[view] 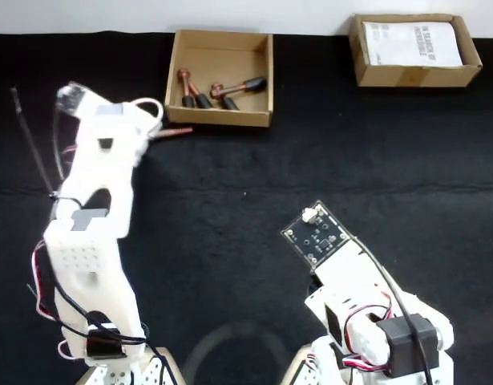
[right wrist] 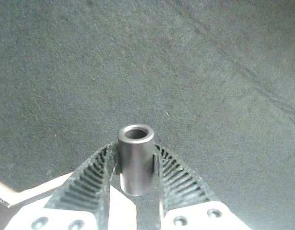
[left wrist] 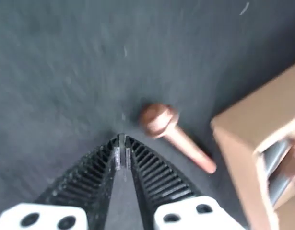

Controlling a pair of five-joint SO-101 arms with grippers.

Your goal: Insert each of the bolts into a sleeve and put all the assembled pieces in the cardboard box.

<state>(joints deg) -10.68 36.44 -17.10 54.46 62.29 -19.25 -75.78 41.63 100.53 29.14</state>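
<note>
**Sleeve gripped on the right, bolt loose by the box**

Toward the near edge of the table (view: 254, 184), the right gripper (right wrist: 135, 148) has its jaws clamped on a dark sleeve (right wrist: 136, 167), one open end showing. Farther along the left side, the left gripper (left wrist: 122, 141) has its jaws pressed together on nothing, just beside a copper bolt (left wrist: 173, 134) lying flat. The bolt lies close to the near left corner of the cardboard box (view: 222, 118) at the far edge, which holds assembled pieces (view: 234, 88).
</note>
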